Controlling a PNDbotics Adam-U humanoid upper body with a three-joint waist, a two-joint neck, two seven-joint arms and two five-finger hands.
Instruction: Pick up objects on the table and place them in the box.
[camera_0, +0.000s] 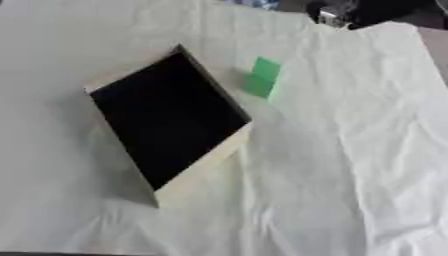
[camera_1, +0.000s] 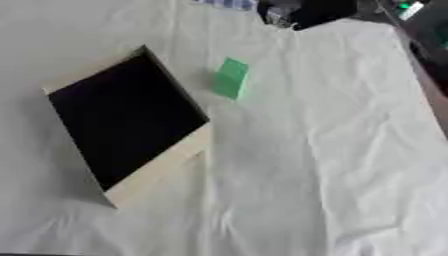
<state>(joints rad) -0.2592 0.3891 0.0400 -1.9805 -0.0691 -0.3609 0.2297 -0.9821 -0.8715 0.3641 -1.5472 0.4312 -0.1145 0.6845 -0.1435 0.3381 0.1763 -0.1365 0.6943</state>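
Box (camera_0: 166, 120): tan walls, dark inside, set askew on the white-clothed table (camera_0: 350, 165).
Green block (camera_0: 262, 77): on the cloth just right of the box, apart from it.
Writing: none readable.
Right eye only: small green item (camera_1: 405, 7) at top-right edge.
Hands: neither shows, so their state cannot be told.

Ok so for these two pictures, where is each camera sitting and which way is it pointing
Left eye view: in the robot's head, looking down at the white-covered table, the open box with its dark inside and a small green object beside its far right side. No arm or hand shows.
Right eye view: the head's other eye, facing down the same way; more dark clutter shows along the far right edge. No arm or hand here either.
Shared: same moment, same box, green object and table, shifted slightly sideways between the views.
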